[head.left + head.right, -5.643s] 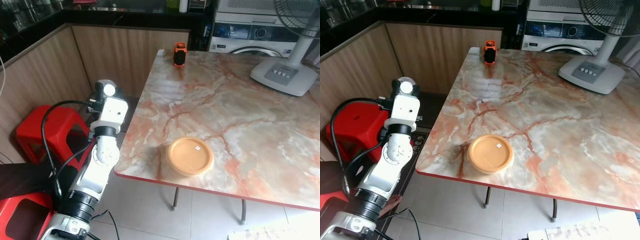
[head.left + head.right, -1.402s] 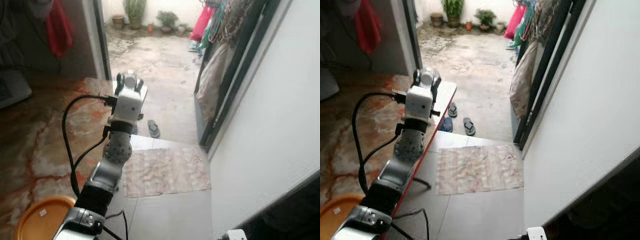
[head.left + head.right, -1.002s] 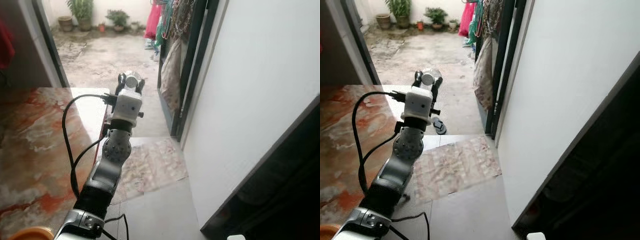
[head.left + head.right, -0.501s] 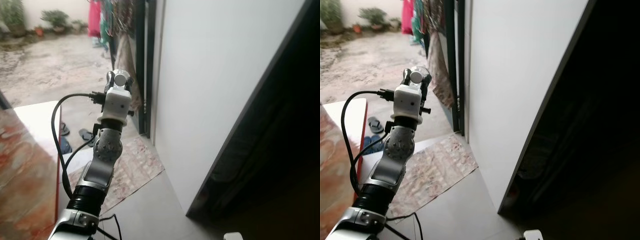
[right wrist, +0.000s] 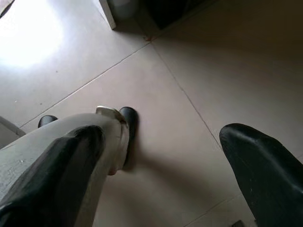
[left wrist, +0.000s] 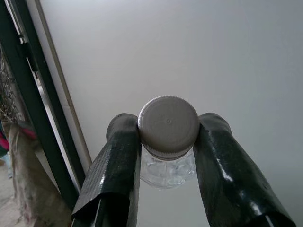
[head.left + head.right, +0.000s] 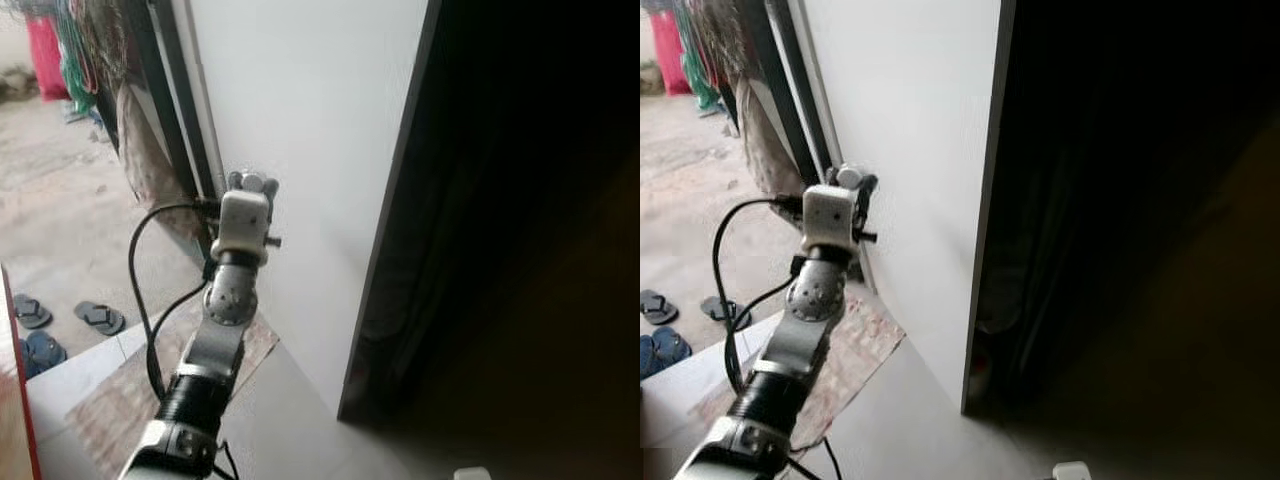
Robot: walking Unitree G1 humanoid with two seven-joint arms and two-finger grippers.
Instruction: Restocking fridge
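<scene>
Straight ahead stands a big white panel (image 7: 300, 150), most likely the fridge side or a wall, running up out of the picture. To its right is a dark opening (image 7: 530, 220) whose inside is too black to make out. Pale floor tiles (image 7: 890, 420) spread below, and a patterned mat (image 7: 110, 400) lies on them beside the panel's foot. Further left a dark door frame (image 7: 165, 90) opens onto a concrete yard (image 7: 60, 210), with cloth hanging by the frame and a red shape at the top corner, cut off by the edge. Slippers (image 7: 100, 318) lie on the ground outside, partly cropped. A thin red table edge (image 7: 20, 380) just shows at the far left.

The left arm is raised before the panel. Its left tool (image 6: 168, 137) is clenched on a clear plastic bottle (image 6: 168, 168) just under the white cap (image 6: 168, 125), one finger (image 6: 118, 165) on each side of the neck; part of the body of the bottle shows below the cap.

The right tool (image 5: 165, 165) hangs low over the tiles with its fingers spread apart and nothing between them. A dark shoe (image 5: 129, 125) and a grey leg lie beneath it, blurred.
</scene>
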